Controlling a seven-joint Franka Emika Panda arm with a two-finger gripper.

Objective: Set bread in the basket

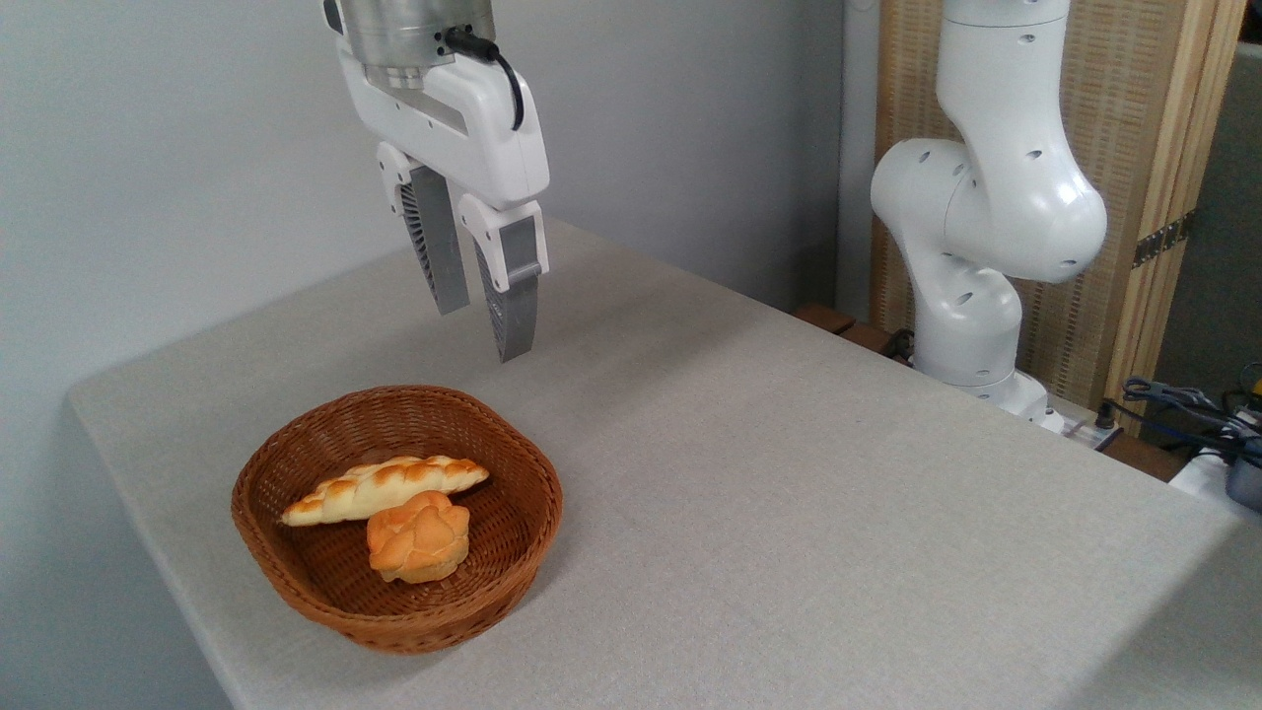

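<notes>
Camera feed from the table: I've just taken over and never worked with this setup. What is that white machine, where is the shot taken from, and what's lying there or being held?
You have one picture, from a fixed camera looking down across the table from a front corner. The white jointed column at the right is the robot arm; it reaches out of view overhead and comes back down at the top left. The two grey prongs hanging there are its end effector, the part that grips. The prongs stand apart and hold nothing, poised in the air above and behind the basket. Inside that brown wicker basket lie the long braided bread and a small round bun in front of it. Loose cables sit at the far right.
</notes>
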